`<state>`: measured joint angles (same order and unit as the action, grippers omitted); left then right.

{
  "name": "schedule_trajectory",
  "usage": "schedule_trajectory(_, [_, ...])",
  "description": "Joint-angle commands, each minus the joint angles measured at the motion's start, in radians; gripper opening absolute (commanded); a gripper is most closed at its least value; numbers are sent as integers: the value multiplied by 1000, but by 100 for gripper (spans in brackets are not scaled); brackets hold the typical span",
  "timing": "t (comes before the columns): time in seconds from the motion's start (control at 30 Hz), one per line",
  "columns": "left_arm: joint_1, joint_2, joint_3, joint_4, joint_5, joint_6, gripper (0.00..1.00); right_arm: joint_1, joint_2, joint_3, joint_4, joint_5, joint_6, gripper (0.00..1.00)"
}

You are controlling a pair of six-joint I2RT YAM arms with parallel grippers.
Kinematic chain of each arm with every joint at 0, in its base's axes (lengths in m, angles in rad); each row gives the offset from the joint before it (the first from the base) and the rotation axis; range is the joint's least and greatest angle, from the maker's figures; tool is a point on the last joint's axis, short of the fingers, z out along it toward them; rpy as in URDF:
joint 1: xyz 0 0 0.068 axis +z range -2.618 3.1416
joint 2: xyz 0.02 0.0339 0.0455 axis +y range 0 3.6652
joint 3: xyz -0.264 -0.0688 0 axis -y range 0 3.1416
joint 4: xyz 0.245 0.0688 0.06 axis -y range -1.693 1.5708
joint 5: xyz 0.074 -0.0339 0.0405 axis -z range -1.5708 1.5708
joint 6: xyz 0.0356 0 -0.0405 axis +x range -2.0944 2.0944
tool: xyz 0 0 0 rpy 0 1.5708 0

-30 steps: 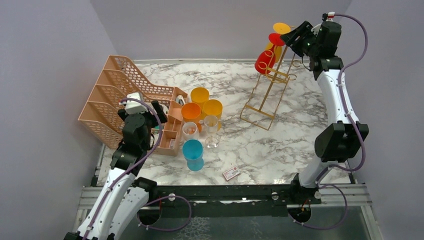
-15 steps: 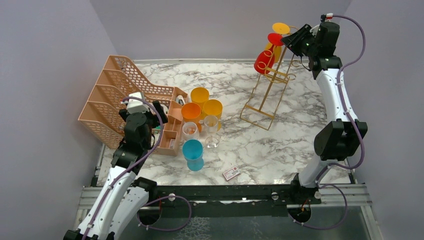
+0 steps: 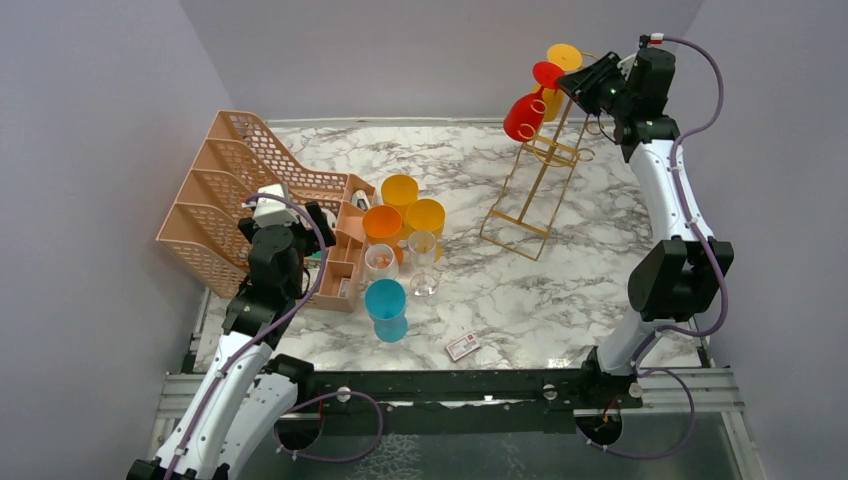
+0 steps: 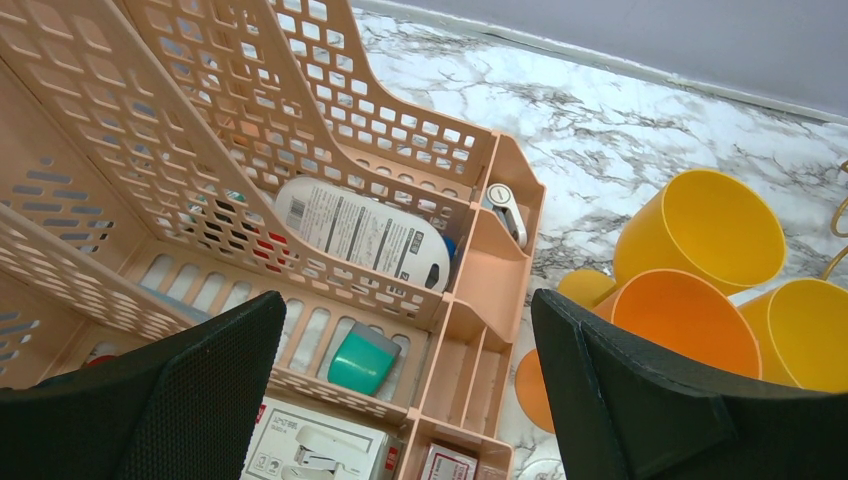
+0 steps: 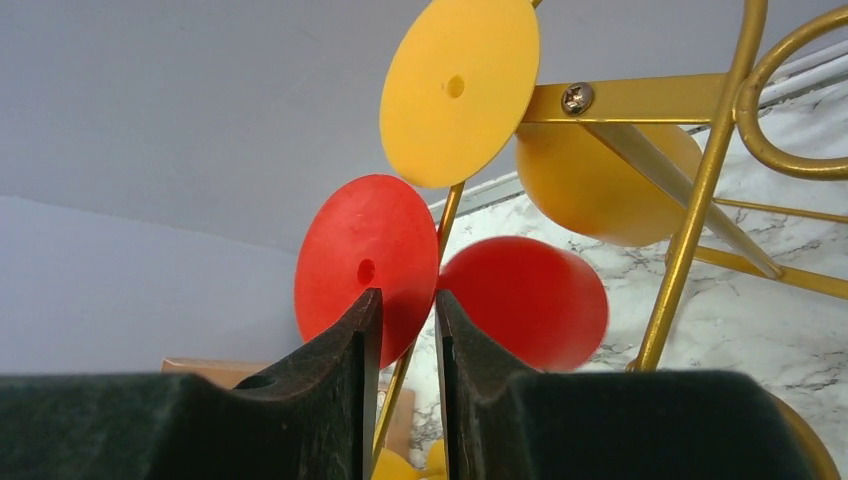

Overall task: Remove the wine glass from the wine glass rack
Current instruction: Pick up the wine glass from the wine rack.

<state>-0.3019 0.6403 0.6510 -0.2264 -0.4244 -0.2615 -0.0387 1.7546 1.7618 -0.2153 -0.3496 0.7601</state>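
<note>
The gold wire wine glass rack [image 3: 535, 190] stands at the back right of the table. A red wine glass [image 3: 523, 114] hangs upside down near its top, tilted, with a yellow wine glass [image 3: 563, 57] just behind it. My right gripper [image 3: 572, 82] is up at the rack top, closing on the red glass by its stem, just under the round foot. In the right wrist view the narrow gripper [image 5: 402, 300] pinches in at the red foot [image 5: 365, 250], with the rack's rail [image 5: 705, 180] to the right. My left gripper [image 4: 405, 305] hangs open over the organizer.
A peach mesh file organizer [image 3: 230, 190] fills the left side. Orange and yellow cups [image 3: 400, 190], clear glasses [image 3: 380, 260] and a blue cup [image 3: 386, 300] crowd the table's middle. A small card [image 3: 462, 346] lies near the front edge.
The right gripper's jaws have narrowed onto the red glass and shifted slightly left. The red glass has tilted and moved with them. The left arm is still.
</note>
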Motion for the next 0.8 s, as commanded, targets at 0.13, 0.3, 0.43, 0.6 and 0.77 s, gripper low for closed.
schedule_trajectory(0.13, [6, 3, 8, -3, -10, 10, 99, -3, -21, -43, 9, 18, 54, 24])
schedule_trajectory(0.3, [6, 4, 11, -7, -9, 11, 99, -3, -27, -41, 4, 35, 52, 17])
schedule_trajectory(0.43, [6, 5, 9, -5, -12, 10, 99, -5, -42, -41, -7, 48, 60, 14])
schedule_trajectory(0.6, [6, 23, 14, -11, -9, 11, 99, -15, -81, -85, 33, 50, 136, 8])
schedule_trajectory(0.77, [6, 36, 15, -12, 2, 14, 99, -31, -80, -84, 51, -1, 202, 1])
